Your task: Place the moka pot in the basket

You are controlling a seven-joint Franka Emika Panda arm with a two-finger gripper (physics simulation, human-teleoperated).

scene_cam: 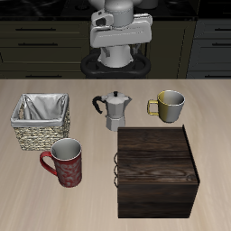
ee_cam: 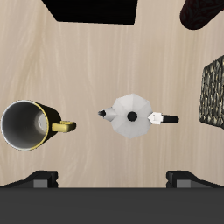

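- Approach step, I judge: moka pot (ee_cam: 131,115) stands untouched; gripper (ee_cam: 112,178) hangs above, fingers apart, holding nothing.
- Next I descend, grip it, carry to basket (scene_cam: 41,120).

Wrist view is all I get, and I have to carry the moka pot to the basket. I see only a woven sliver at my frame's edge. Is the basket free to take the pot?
Observer: Yes. The basket is empty, and only its pale cloth lining shows inside.
Operator: Is anything standing close to it?
Observer: A red mug stands close in front of it, nearer the table's front edge.
Operator: And the black patch at my frame's edge?
Observer: That is a large dark wooden box. It sits in front of the moka pot, towards the table's front edge and apart from the pot.
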